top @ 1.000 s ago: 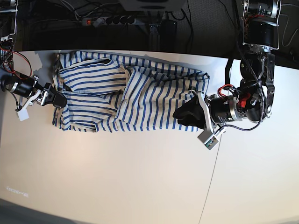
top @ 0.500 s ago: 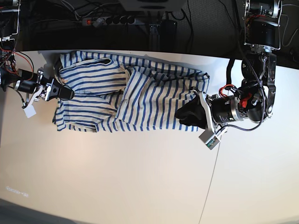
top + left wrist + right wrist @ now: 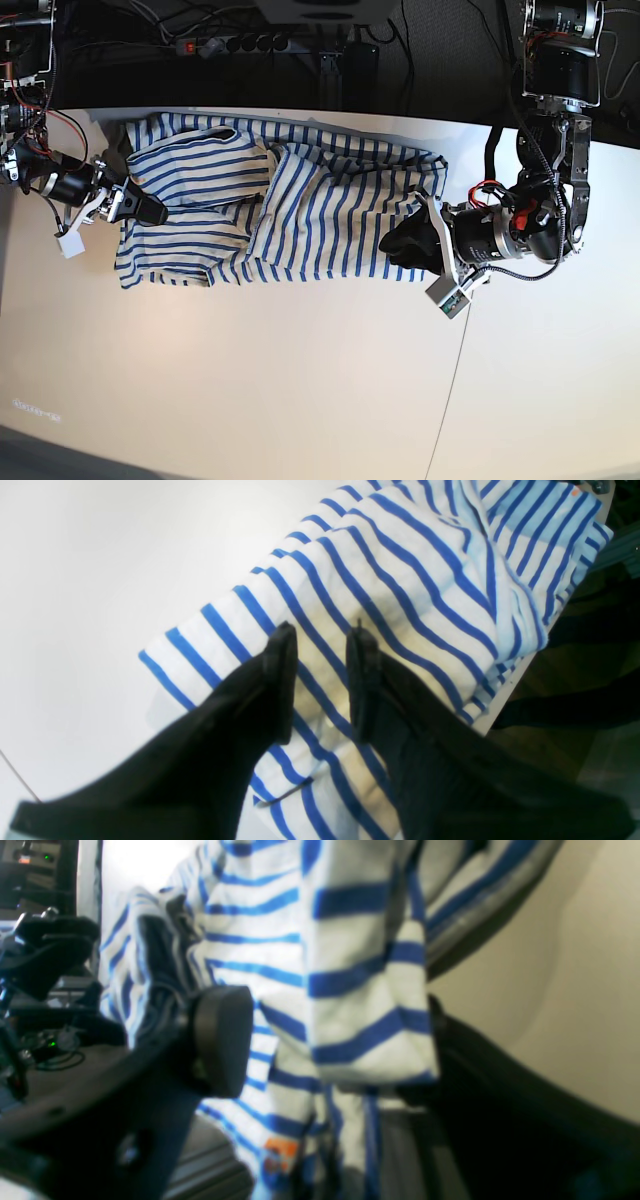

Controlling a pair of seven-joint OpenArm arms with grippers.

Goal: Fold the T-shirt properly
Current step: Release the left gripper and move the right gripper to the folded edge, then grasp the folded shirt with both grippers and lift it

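The T-shirt, cream with blue stripes, lies partly folded and rumpled across the back of the white table. My left gripper hovers over its right end. In the left wrist view its black fingers stand slightly apart above the striped cloth, holding nothing. My right gripper is at the shirt's left edge. In the right wrist view its jaws stand wide apart with a fold of the shirt between them, one finger above the cloth and the other on the table side.
The shirt's far side runs close to the table's back edge. A power strip and cables lie behind it. A thin seam crosses the table at the right. A white camera housing is mounted on the right arm.
My right gripper shifted a little to the right at the shirt's left edge; the left sleeve area has spread. My left gripper has edged slightly right.
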